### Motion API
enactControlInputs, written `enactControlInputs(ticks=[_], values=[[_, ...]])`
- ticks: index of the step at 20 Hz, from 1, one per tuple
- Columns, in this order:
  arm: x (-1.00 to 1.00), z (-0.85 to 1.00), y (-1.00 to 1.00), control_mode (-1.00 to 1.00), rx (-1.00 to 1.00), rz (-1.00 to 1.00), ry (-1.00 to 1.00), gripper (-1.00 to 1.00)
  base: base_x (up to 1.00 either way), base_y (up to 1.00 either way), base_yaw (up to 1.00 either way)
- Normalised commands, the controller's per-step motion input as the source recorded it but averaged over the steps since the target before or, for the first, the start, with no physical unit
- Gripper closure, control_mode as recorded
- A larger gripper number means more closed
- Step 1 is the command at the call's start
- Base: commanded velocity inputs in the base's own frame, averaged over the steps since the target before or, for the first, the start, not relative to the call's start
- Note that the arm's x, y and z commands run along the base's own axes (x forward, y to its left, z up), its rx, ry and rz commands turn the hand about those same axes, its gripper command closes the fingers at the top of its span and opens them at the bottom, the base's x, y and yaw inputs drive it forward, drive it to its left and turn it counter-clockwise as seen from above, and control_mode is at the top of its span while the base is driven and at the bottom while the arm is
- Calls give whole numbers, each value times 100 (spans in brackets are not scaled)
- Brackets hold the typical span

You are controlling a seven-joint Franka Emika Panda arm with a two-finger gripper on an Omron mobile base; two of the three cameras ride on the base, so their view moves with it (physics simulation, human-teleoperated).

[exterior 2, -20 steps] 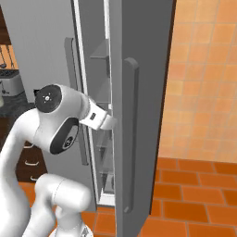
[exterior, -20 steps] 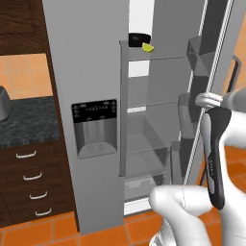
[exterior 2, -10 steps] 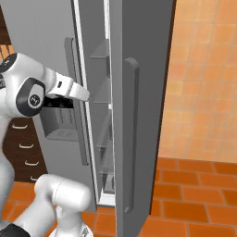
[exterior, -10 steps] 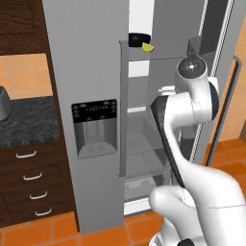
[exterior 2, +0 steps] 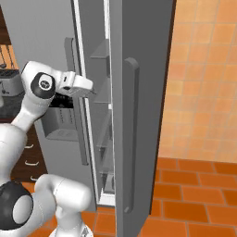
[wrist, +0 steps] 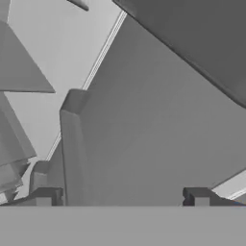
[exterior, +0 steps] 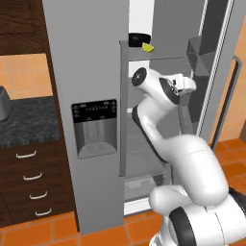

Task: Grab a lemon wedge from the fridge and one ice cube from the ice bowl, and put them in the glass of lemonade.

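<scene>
The fridge stands with its right door swung open. On the top shelf a tiny yellow lemon wedge lies beside a small black bowl. My gripper hangs below and to the right of the wedge, in front of the shelves and close to the open door's inner bins. In the right base view the gripper stops short of the door's edge. In the hand view the gripper is open, its fingertips far apart with nothing between them. The ice bowl and the glass of lemonade are out of view.
A black dispenser panel sits on the shut left door. Dark wooden drawers and a dark counter lie to the left. A silver toaster stands on the counter. Door bins hang close to my hand.
My arm has swung up from low on the right to in front of the fridge's upper shelves. The gripper has stayed open and holds nothing.
</scene>
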Motion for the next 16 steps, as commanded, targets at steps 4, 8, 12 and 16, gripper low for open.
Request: enactControlInputs(ticks=[4, 8, 12, 16], values=[[34, -11, -36, -100, -11, -14, 16, -100, 0, 0, 0], [28, -19, -63, -100, -7, -13, 18, -100, 0, 0, 0], [14, -17, -73, -100, -5, -12, 14, -100, 0, 0, 0], [0, -9, -74, -100, -3, -12, 8, -100, 0, 0, 0]])
